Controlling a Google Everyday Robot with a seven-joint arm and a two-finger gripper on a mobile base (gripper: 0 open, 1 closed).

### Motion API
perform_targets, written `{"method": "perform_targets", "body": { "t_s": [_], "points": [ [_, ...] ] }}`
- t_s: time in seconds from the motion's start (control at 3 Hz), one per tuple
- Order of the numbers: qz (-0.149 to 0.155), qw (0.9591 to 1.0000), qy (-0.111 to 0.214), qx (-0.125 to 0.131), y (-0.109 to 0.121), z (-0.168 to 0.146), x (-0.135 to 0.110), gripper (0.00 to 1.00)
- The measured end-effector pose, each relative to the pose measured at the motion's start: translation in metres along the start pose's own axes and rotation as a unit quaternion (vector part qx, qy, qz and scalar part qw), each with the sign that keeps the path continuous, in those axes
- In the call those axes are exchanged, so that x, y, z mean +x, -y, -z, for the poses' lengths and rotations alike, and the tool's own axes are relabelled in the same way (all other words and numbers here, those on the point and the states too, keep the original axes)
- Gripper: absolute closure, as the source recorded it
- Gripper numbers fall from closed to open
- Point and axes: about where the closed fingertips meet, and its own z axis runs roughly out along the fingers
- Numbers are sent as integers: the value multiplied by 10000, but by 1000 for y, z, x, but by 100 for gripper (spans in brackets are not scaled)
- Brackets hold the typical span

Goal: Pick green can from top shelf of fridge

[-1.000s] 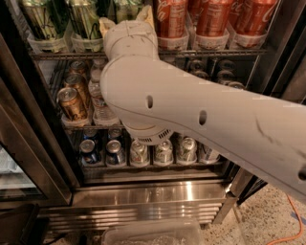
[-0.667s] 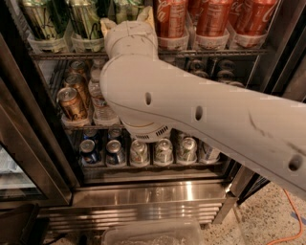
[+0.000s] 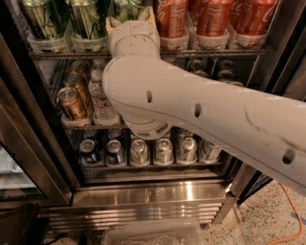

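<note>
The claw is at the top shelf of the fridge, right against a green can next to the red cans. The can stands on the shelf. I cannot tell whether the claw grips it. Lifting it out seems left to do.

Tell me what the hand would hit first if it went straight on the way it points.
Most likely the green can right ahead of the hand, which sits at the front of the top shelf, beside the red cans. Whether they already touch is unclear.
</note>
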Motion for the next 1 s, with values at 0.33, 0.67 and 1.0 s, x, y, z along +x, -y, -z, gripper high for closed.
{"method": "perform_targets", "body": {
  "t_s": [0.33, 0.67, 1.0],
  "points": [
    [26, 9999, 93, -139, -5, -2, -3, 72],
    [26, 9999, 94, -139, -5, -2, -3, 95],
    [26, 9999, 94, -139, -5, -2, -3, 100]
  ]
}}
